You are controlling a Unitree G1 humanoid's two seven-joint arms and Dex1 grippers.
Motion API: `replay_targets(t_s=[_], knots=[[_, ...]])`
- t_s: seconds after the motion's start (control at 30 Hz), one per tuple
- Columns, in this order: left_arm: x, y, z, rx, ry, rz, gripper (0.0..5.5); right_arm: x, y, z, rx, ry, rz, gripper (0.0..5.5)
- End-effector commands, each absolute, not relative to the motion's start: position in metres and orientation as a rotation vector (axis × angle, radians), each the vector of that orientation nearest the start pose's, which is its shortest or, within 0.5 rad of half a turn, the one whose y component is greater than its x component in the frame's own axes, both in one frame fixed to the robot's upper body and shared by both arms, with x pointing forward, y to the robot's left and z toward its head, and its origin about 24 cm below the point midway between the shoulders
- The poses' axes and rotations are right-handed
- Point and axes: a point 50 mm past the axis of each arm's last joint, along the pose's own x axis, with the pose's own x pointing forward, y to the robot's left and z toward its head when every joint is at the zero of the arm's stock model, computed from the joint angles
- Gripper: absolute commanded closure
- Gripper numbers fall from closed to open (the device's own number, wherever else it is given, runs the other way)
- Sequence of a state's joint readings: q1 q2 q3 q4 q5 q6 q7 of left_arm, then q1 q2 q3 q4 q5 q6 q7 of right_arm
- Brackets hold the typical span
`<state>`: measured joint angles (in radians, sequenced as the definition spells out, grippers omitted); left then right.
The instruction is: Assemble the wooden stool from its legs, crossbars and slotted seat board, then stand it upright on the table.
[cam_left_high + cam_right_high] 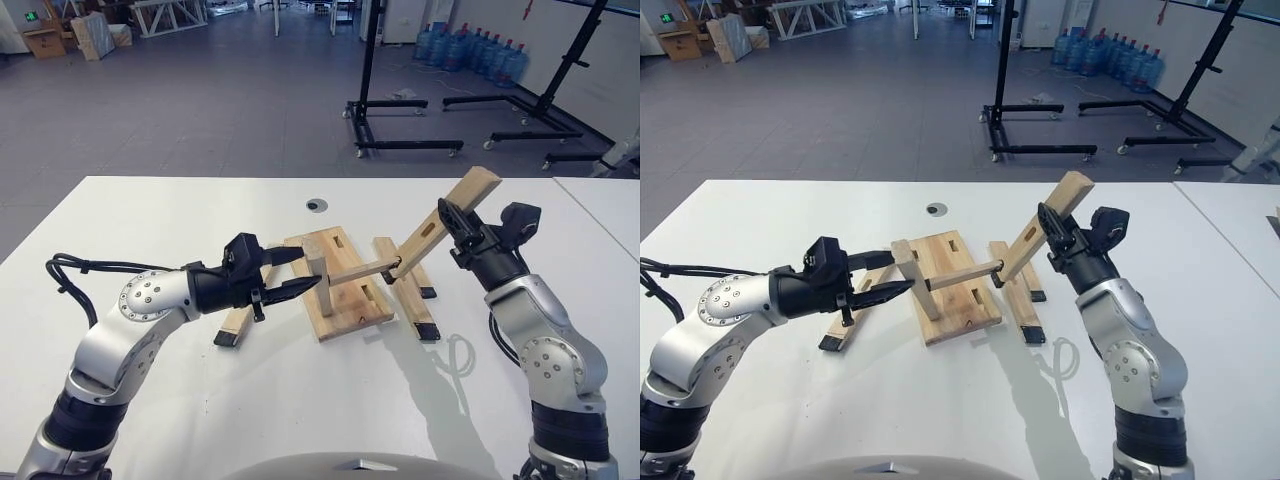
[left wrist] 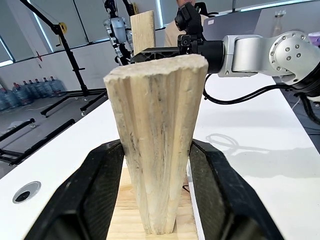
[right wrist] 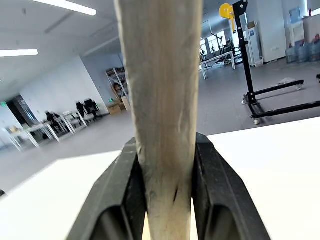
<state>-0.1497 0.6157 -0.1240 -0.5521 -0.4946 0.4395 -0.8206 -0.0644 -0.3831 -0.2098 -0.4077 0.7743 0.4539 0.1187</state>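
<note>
- Seat board [image 1: 350,302] lies flat mid-table, between both grippers.
- Left gripper [image 1: 305,272] is clamped on 1 upright leg [image 1: 318,283] standing on the board.
- Right gripper [image 1: 452,222] is clamped on 1 tilted leg [image 1: 476,190].
- 1 crossbar [image 1: 358,271] joins these 2 legs.
- 3 loose pieces [image 1: 235,325] lie flat: 1 left of the board, 2 right.

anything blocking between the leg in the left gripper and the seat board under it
Nothing visible. The upright leg in the left gripper stands over the seat board; the crossbar runs sideways to the tilted leg in the right gripper, and the spare legs lie beside the board.

free: near table [image 1: 320,410] | obstacles: seat board [image 1: 352,305], crossbar [image 1: 358,271], flat leg [image 1: 412,300]
</note>
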Motion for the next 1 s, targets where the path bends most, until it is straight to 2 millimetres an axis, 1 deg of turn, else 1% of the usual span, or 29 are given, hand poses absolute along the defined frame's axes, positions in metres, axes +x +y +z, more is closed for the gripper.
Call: replay_targets(t_s=[0.03, 0.17, 0.3, 0.43, 0.63, 0.77, 0.87, 1.0], knots=[[0.215, 0.130, 0.131, 0.304, 0.075, -1.197, 3.49, 0.245, -0.191, 0.137, 0.194, -0.123, 0.332, 4.51], [0.216, 0.123, 0.133, 0.325, 0.048, -1.185, 3.49, 0.239, -0.181, 0.129, 0.173, -0.134, 0.358, 4.51], [0.215, 0.120, 0.130, 0.311, 0.047, -1.163, 3.49, 0.232, -0.178, 0.116, 0.110, -0.142, 0.324, 4.51], [0.217, 0.118, 0.129, 0.305, 0.049, -1.155, 3.49, 0.229, -0.177, 0.108, 0.103, -0.143, 0.302, 4.51], [0.216, 0.114, 0.127, 0.306, 0.059, -1.148, 3.49, 0.228, -0.173, 0.107, 0.059, -0.150, 0.366, 4.51], [0.214, 0.110, 0.124, 0.310, 0.059, -1.150, 3.49, 0.229, -0.169, 0.105, -0.042, -0.142, 0.416, 4.51], [0.213, 0.110, 0.120, 0.325, 0.067, -1.141, 3.49, 0.225, -0.165, 0.098, -0.120, -0.117, 0.482, 4.51], [0.211, 0.108, 0.118, 0.326, 0.070, -1.142, 3.49, 0.225, -0.168, 0.089, -0.162, -0.093, 0.475, 4.51]])
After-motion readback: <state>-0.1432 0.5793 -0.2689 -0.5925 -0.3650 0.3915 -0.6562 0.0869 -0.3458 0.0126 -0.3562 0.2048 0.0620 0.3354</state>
